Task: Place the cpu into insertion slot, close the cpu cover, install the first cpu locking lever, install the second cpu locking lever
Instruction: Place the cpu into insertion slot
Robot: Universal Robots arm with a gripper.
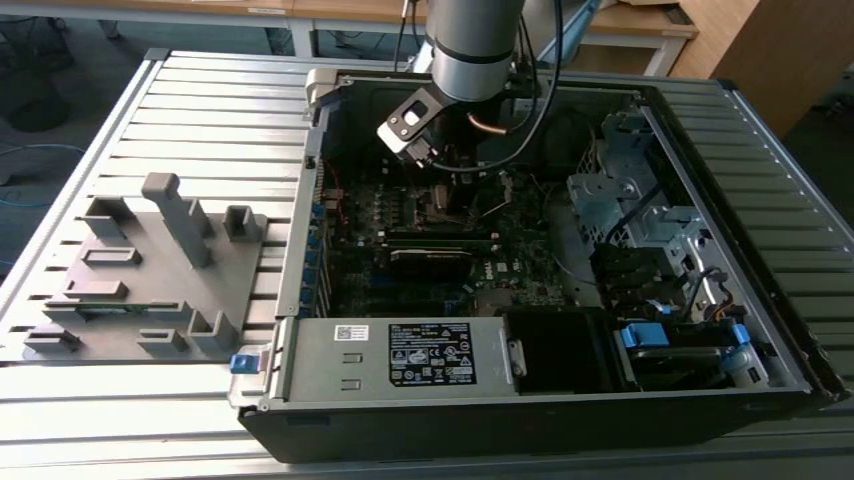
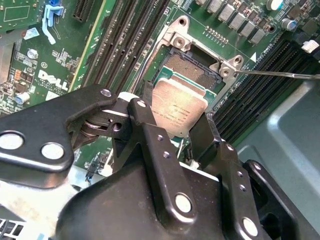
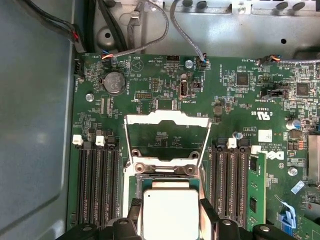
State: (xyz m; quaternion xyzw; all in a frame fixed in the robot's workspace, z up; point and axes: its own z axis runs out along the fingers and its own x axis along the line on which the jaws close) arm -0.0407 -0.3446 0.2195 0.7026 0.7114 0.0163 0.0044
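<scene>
Second wrist view: dull silver-grey square cpu

Black gripper around a dull silver-grey cpu. Just beyond it, the slot is dark, finely dotted, silver-rimmed. Farther off, silver cover over green board; black memory sockets flank.

The arm is a silver-grey cylinder with a black band, black cables alongside. The gripper is matte black, studded with round silver screws.
</scene>
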